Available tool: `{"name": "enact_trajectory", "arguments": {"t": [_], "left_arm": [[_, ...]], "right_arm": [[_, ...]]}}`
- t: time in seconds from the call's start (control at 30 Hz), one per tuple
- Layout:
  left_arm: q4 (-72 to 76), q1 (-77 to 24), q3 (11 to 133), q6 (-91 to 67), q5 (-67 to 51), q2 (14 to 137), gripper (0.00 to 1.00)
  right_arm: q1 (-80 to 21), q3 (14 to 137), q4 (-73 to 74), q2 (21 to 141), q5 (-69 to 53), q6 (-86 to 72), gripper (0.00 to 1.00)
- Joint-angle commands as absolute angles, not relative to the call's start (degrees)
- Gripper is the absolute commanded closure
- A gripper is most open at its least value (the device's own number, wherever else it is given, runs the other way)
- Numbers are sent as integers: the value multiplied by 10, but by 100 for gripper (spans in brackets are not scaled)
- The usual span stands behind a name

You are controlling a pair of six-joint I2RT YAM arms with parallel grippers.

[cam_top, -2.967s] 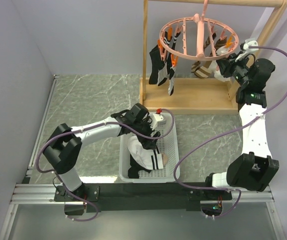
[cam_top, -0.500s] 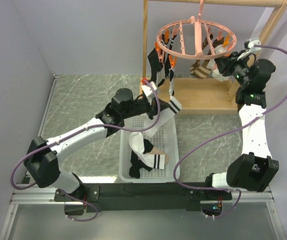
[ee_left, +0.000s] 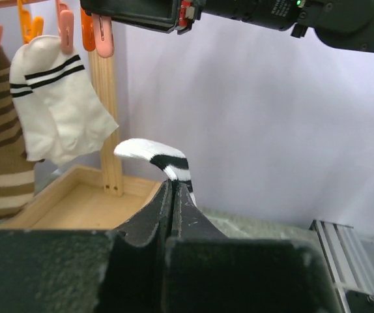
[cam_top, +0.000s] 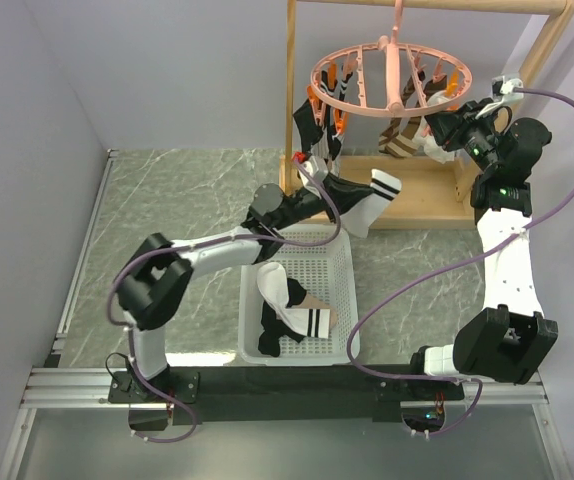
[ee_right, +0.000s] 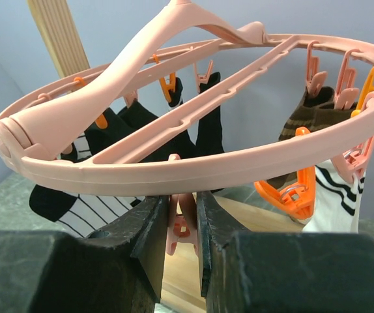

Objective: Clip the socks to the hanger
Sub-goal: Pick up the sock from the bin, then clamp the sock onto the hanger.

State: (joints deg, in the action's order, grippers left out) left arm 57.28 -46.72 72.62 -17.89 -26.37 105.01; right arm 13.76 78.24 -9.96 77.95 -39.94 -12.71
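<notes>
a: what's the biggest thing on your screen?

b: i see the light wooden frame rack [cam_top: 377, 205] at the back of the table. the white perforated plastic basket [cam_top: 344, 290] sits in front of it, nearer the arm bases.

a: and the hanger?

b: the round pink plastic ring hanger [cam_top: 362, 107] hangs under the rack's top bar. black socks [cam_top: 312, 125] are clipped on its left side and brown striped socks [cam_top: 402, 135] toward the right. a few white socks with black bands [cam_top: 302, 320] lie in the basket.

a: your grippers?

b: my left gripper [ee_left: 172, 195] is pinched tight on a white sock with black stripes [ee_left: 151, 151], lifted in front of the rack and lower than the ring. my right gripper [ee_right: 184, 215] is clamped on a small pink clip [ee_right: 180, 231] just under the ring's rim.
</notes>
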Motion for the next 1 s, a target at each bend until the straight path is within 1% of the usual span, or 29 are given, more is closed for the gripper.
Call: {"name": "enact_trajectory", "arguments": {"t": [0.0, 0.13, 0.33, 0.43, 0.63, 0.73, 0.97], "left_arm": [[732, -473, 781, -226, -273, 1087, 99], [733, -481, 827, -196, -244, 1141, 99], [705, -486, 878, -150, -143, 1173, 100], [685, -490, 903, -111, -127, 1186, 99], [673, -504, 936, 16, -134, 1214, 99], [669, -504, 947, 56, -143, 1224, 100], [672, -505, 979, 94, -134, 1254, 99]], "right_arm": [[132, 786, -135, 777, -398, -156, 100], [132, 785, -148, 780, -415, -167, 100], [132, 781, -151, 782, -415, -172, 100], [133, 781, -153, 785, -418, -183, 100], [132, 807, -114, 799, -396, -195, 100], [132, 809, -126, 805, -403, -207, 100], [132, 818, -133, 816, -424, -236, 100]]}}
